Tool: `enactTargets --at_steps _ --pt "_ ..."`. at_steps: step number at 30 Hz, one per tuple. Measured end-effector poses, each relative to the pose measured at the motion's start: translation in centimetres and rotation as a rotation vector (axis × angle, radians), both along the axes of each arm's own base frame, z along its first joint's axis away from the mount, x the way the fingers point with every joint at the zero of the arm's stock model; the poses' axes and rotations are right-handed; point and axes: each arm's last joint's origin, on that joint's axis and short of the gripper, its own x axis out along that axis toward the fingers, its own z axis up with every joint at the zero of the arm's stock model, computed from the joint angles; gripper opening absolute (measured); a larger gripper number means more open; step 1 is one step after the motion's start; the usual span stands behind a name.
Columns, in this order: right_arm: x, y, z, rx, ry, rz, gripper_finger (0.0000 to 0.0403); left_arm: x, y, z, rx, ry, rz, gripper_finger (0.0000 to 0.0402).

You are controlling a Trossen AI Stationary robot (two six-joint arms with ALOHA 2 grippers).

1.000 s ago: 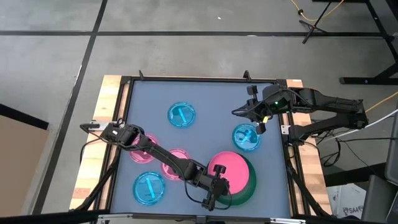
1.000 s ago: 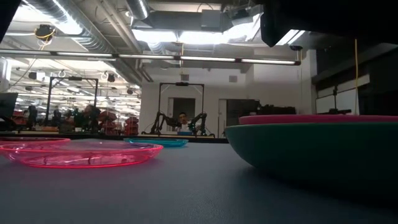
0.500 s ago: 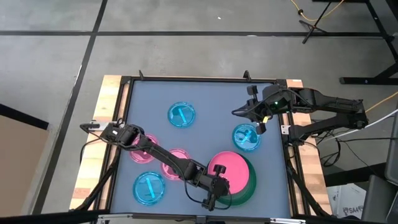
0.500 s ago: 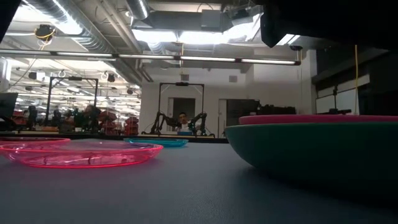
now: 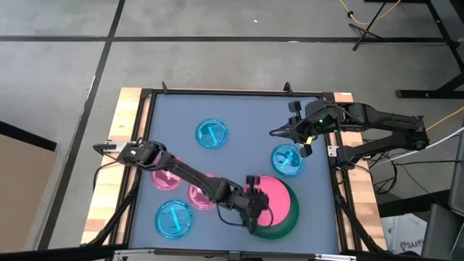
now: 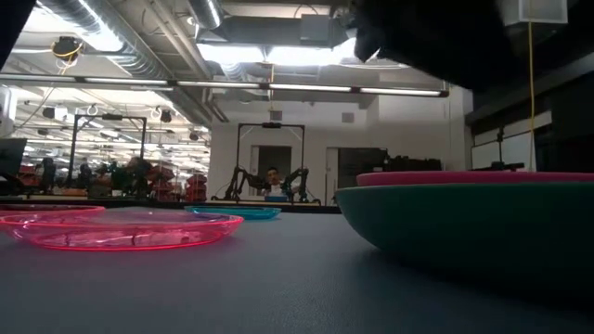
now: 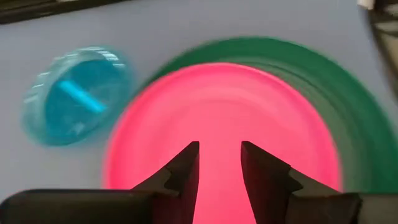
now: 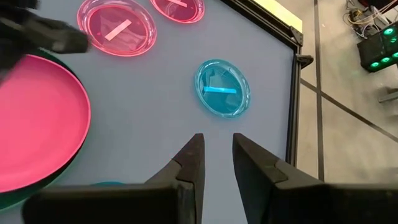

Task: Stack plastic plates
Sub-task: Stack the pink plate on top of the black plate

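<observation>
Opaque pink plate is seen nested in the large green plate on the bench. The left claw is held above its rim, fingers narrowly parted and empty. The right claw, also slightly parted, is held near a small blue plate.

A mid-sized plate is stacked on the large plate at the table's near right. One small plate lies just behind them, another far left of centre, three near left.

We see a smooth, opaque pink plate on a matt green plate. The small blue plate looks translucent, glossy plastic; the table is matt grey.
</observation>
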Motion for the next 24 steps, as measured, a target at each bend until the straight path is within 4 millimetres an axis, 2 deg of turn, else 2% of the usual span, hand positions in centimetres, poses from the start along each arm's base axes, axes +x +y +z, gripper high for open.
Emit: enactTargets --at_steps 6,14,18,24 --pt "0.0 0.0 0.0 0.0 0.0 0.0 0.0074 0.2 4.0 0.4 0.089 0.039 0.205 0.0112" --pt "0.0 0.0 0.0 0.0 0.0 0.0 0.0074 -0.2 8.4 -1.0 0.089 0.206 0.346 0.0112" --pt "0.0 0.0 0.0 0.0 -0.001 0.0 0.0074 -0.3 9.0 -1.3 0.049 0.237 0.382 0.0112" --pt "0.0 0.0 0.0 0.0 -0.001 0.0 0.0074 -0.5 8.7 -1.3 -0.007 0.229 0.438 0.0112"
